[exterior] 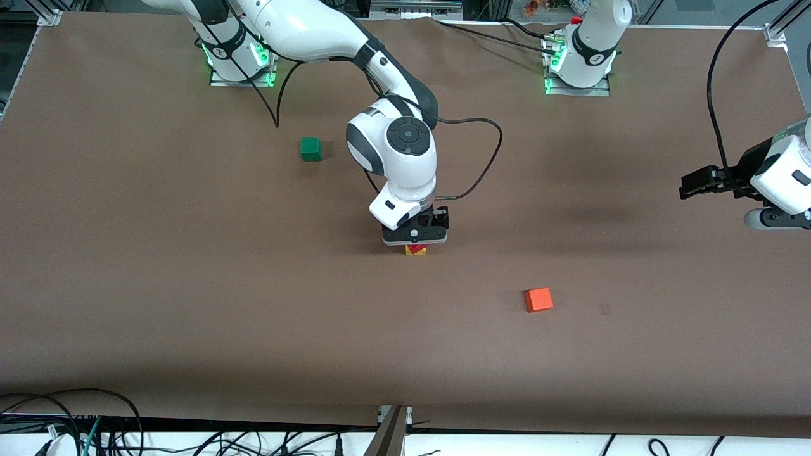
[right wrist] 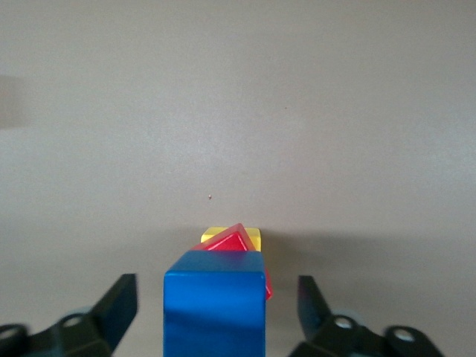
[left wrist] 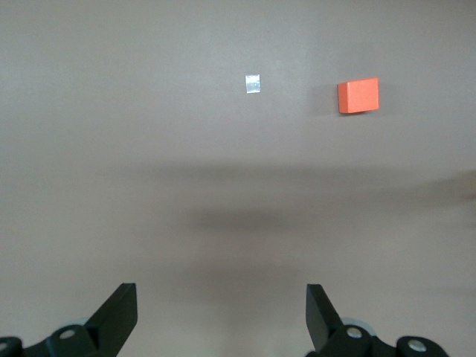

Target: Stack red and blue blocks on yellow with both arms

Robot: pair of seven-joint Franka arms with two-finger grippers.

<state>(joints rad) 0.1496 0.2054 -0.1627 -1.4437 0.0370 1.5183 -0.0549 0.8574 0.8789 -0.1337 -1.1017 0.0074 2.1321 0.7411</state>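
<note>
Blue block (right wrist: pixel 214 301) sitting atop red block (right wrist: pixel 229 242) on yellow (right wrist: pixel 253 236) | right hand (right wrist: pixel 216 312) straddling blue block, released | left hand (left wrist: pixel 222 316) waiting, released

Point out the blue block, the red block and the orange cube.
blue block (right wrist: pixel 214 305), right wrist view, front face.
red block (right wrist: pixel 229 239), right wrist view, top face.
orange cube (exterior: pixel 538 299), front view, top face.

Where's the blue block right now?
The blue block sits atop the red block on the yellow block, mid-table, between the open fingers of the right claw.
</note>
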